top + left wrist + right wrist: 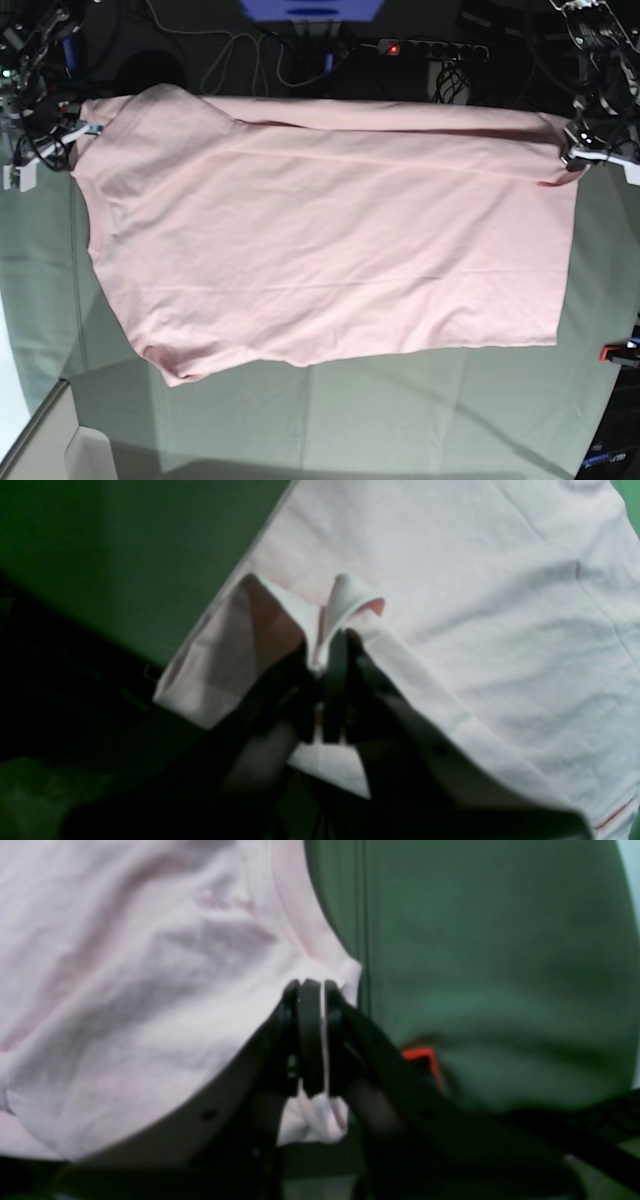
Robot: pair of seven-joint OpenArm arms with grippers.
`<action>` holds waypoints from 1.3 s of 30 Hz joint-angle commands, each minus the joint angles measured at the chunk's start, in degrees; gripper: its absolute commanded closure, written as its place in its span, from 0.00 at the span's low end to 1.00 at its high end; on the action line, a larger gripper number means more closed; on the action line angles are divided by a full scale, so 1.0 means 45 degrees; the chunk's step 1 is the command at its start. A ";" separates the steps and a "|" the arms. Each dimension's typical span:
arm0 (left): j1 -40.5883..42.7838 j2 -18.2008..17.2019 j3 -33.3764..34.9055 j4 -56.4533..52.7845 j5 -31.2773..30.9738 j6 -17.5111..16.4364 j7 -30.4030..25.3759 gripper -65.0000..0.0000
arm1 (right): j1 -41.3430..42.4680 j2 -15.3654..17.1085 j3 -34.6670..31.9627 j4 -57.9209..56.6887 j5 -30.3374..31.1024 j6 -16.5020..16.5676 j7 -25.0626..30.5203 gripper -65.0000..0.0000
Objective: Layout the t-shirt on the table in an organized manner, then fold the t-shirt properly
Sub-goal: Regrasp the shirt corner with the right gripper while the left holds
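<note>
The t-shirt [330, 240] shows its plain pale pink side and lies stretched wide across the table [400, 420]. Its far edge lies loosely folded between my two grippers. On the base view's left, my right gripper [85, 128] is shut over the cloth beside the ribbed collar; the right wrist view shows the t-shirt [125, 990] lying behind the black fingers [311, 1035]. On the base view's right, my left gripper [572, 150] is shut on a corner of the hem. In the left wrist view, a fold of the t-shirt [475, 605] sticks up between the left gripper's tips [330, 650].
A red clamp [618, 352] sits on the table's right edge, and a red clamp [420, 1055] also shows in the right wrist view. A power strip [430, 47] and cables lie behind the far edge. A white board [40, 440] juts in at the lower left.
</note>
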 commanded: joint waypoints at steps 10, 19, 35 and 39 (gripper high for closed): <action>-0.0087 -0.0241 -0.0070 0.0248 -0.0187 -0.0079 -0.0220 1.00 | 0.0063 0.0154 -0.0007 -0.0093 0.0151 -0.0051 0.0196 1.00; -0.0107 -0.0241 -0.0070 0.0248 -0.0187 -0.0079 -0.0220 1.00 | -0.0054 0.0115 -0.0730 -0.0601 0.0151 -0.0051 0.0196 0.61; -0.0087 -0.0241 -0.0070 0.0248 -0.0168 -0.0079 -0.0240 1.00 | -0.0054 0.0115 -0.0730 -0.1480 0.0151 -0.0051 0.0196 0.52; -0.0107 -0.0241 -0.0070 0.0248 -0.0148 -0.0079 -0.0240 1.00 | -0.0054 -0.0100 -0.0750 -0.1461 0.0151 -0.0051 0.0216 0.62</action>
